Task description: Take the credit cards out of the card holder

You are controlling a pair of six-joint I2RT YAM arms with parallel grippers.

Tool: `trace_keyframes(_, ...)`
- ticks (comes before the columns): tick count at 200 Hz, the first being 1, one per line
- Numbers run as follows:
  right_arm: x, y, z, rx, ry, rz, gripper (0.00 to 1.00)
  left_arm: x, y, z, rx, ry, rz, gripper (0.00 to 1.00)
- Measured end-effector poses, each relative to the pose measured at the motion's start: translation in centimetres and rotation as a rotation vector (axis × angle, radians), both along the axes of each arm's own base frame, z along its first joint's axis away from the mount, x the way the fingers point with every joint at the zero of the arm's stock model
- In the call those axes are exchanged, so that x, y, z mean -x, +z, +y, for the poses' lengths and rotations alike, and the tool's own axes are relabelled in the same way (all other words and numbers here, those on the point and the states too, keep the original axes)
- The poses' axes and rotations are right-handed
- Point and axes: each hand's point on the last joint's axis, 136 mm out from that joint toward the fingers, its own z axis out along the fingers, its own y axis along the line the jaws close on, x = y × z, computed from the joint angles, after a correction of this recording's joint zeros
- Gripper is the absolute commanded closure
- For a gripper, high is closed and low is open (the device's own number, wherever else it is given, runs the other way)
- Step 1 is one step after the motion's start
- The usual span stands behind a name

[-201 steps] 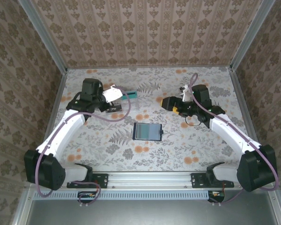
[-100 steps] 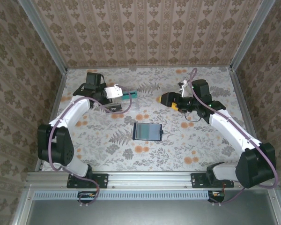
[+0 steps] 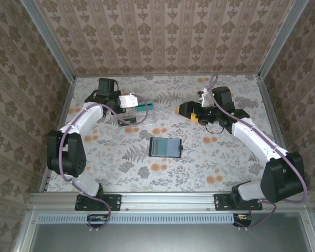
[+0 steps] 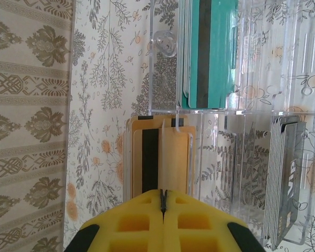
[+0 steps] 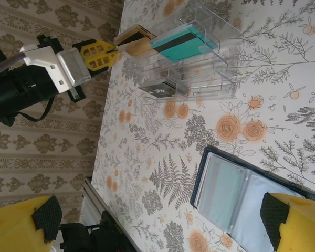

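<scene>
Navy card holder (image 3: 165,147) lies open on the worktop (image 3: 220,157), near the clear tray (image 4: 262,63), on its arm-base side. Left pincer (image 4: 163,193) is pressed together right at the tray's tan cards (image 4: 168,157). Right pincer (image 3: 185,109), beside the tray, is spread wide.

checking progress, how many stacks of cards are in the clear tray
3: teal stack, top slot in the left wrist view; tan stack below it; dark stack lower right. Others may be hidden.
</scene>
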Motion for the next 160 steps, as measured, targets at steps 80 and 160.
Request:
trace_keyframes(80,-0.7,-0.7,-0.1,0.006,-0.008,0.023,0.00,-0.6,-1.2,0.3,-0.006,0.008,0.022,1.00)
trace_keyframes(160,-0.7,-0.8,-0.1,0.006,-0.008,0.025,0.00,-1.5,-1.8,0.9,-0.014,0.039,0.024,0.63)
